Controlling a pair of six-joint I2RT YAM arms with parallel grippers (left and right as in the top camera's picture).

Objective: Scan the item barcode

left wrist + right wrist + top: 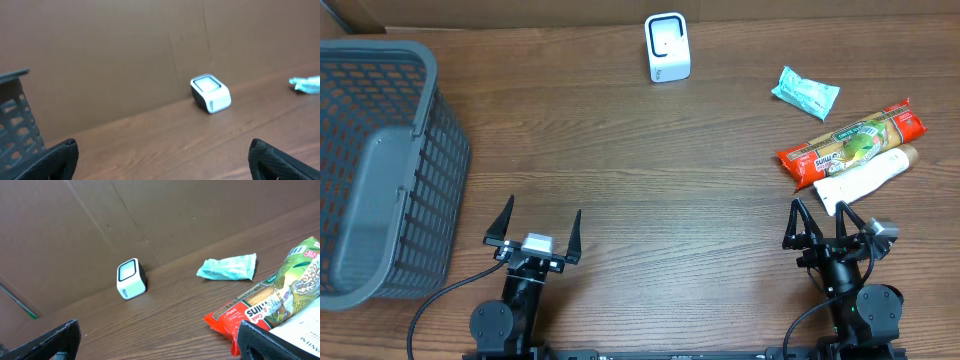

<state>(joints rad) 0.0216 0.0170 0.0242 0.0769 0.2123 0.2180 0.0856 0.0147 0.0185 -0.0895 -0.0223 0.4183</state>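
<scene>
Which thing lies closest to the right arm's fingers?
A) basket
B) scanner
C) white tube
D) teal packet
C: seen from overhead, the white tube lies just ahead of the right fingers, with the red packet and the teal packet farther off.

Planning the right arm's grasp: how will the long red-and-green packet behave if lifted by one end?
The red-and-green packet looks like glossy film, so it may slip or crinkle. It is long and flat, so gripped at one end it would probably sag. The white tube lies against it and might get nudged.
</scene>
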